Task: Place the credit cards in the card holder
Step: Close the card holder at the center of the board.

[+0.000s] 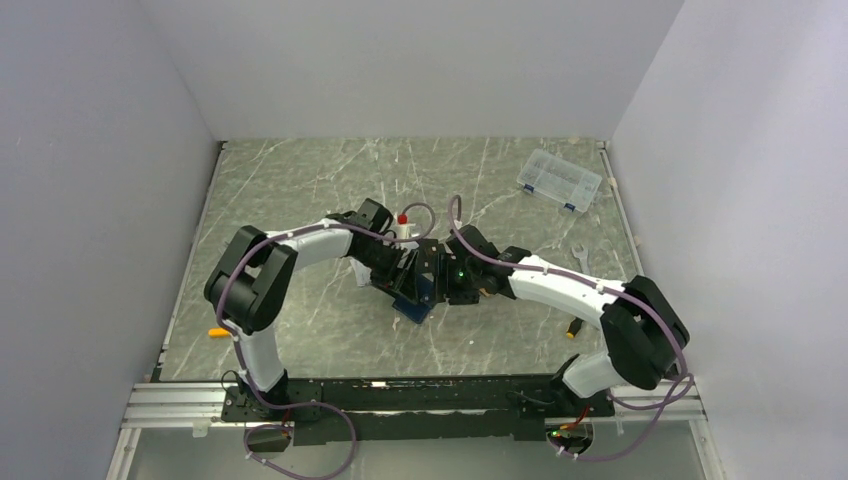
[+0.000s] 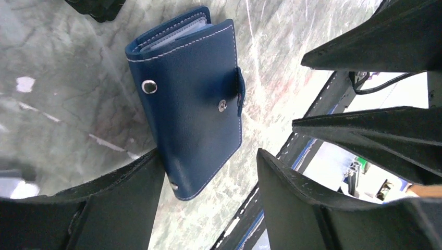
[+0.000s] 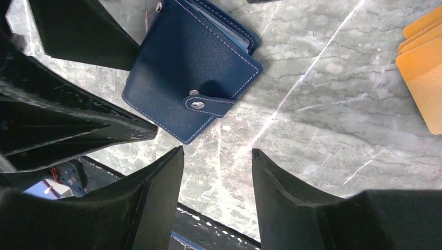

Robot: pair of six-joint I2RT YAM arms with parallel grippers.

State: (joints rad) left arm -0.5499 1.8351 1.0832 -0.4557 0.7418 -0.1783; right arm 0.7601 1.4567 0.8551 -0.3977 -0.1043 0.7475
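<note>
Left hand (image 2: 208, 156) and right hand (image 3: 217, 151) hover open, apparently over the card holder (image 2: 193, 104).

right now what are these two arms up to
Both arms meet mid-table over the navy card holder, which lies folded on the table. The left gripper is open, with one finger at the holder's corner. The right gripper hovers open beside it, holding nothing.

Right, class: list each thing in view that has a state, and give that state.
card holder: folded shut, flat on the table.
left gripper: open, gripping nothing.
right gripper: open, empty.
orange pieces: fanned stack, lying on the table.
clear box: lid appears shut.
</note>
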